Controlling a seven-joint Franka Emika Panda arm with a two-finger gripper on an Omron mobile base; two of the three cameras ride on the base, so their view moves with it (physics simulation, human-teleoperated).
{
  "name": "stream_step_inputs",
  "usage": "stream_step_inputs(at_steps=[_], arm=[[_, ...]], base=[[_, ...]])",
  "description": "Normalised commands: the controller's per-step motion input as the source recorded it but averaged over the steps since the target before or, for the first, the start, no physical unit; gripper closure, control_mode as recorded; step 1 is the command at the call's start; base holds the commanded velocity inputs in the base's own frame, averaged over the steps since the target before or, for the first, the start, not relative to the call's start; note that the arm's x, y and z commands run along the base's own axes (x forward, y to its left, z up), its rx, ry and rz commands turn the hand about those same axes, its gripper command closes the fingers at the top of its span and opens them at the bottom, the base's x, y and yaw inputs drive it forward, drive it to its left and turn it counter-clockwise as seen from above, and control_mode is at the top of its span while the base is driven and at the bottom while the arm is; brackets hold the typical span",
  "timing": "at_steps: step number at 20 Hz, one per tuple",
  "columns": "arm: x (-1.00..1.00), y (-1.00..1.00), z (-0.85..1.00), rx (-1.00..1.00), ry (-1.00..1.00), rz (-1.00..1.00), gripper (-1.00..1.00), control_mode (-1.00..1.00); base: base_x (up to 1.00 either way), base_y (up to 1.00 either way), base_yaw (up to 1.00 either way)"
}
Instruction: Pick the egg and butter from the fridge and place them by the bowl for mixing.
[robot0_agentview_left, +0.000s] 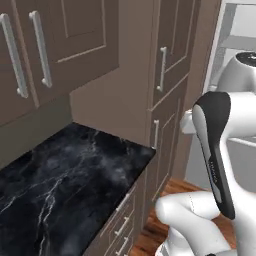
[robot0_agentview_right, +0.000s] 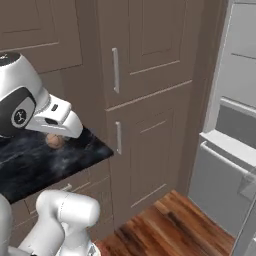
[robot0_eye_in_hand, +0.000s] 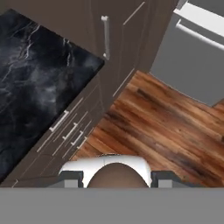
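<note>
Brown panelled cabinets (robot0_agentview_right: 140, 75) with pale bar handles back the scene in both base views. At the lower left of the left base view lies a black marble-veined counter top (robot0_agentview_left: 60, 180); the robot's white arm with its dark joint fills the right side. Behind the arm, at the upper right, stands the tall white and light-grey fridge (robot0_agentview_left: 235, 45).

In the right base view the counter runs across the middle left, and a small rounded tan-grey egg (robot0_agentview_right: 54, 141) shows just under the white hand, between the fingers of the gripper (robot0_agentview_right: 55, 139), which looks clamped on it, though the hand hides most of the contact. The fridge's bottom drawer with its bar handle (robot0_agentview_right: 220, 170) sits at the right, above a reddish plank floor (robot0_agentview_right: 170, 225).

In the hand view the egg (robot0_eye_in_hand: 114, 176) bulges brown at bottom centre between the dark finger tips (robot0_eye_in_hand: 70, 178).
</note>
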Motion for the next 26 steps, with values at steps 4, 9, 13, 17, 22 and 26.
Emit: stream_step_inputs(at_steps=[4,9,13,17,22,26], arm=[[0.00,0.00,0.00,0.00,0.00,0.00,1.00,1.00],[0.00,0.00,0.00,0.00,0.00,0.00,1.00,1.00],[0.00,0.00,0.00,0.00,0.00,0.00,1.00,1.00],[0.00,0.00,0.00,0.00,0.00,0.00,1.00,1.00],[0.00,0.00,0.00,0.00,0.00,0.00,1.00,1.00],[0.00,0.00,0.00,0.00,0.00,0.00,1.00,1.00]], base=[[0.00,-0.48,0.81],[-0.08,-0.22,0.92],[-0.08,-0.06,0.92],[-0.03,-0.07,0.93],[0.00,-0.08,0.93],[-0.01,0.08,0.91]])
